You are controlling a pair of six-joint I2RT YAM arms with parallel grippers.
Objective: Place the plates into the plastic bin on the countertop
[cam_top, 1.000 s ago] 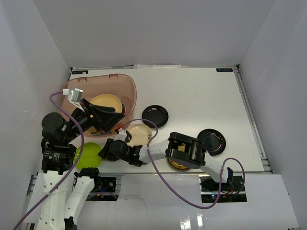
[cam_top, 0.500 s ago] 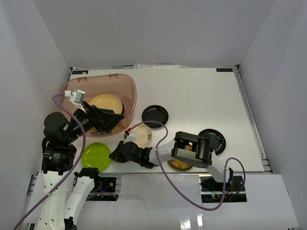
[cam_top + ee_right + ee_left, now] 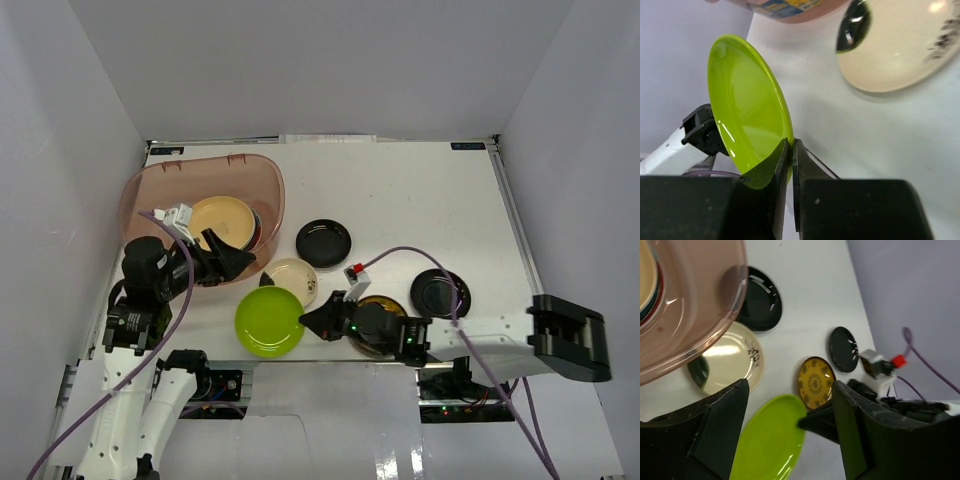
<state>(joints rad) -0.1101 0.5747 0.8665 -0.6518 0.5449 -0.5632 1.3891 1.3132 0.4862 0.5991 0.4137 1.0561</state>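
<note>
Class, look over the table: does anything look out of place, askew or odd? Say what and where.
The cream plate has a dark patch at its left edge, just beside the bin. That patch looks like part of its glaze rather than a second plate. Nothing looks spilled or broken.

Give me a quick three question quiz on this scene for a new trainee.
1. True or false: the right end effector pinches the lime green plate by its rim.
2. The left end effector is: A open, B shut on a plate, C out of view.
3. How many black plates rest on the countertop outside the plastic bin?
Key: 1 true; 2 A; 3 two.
</note>
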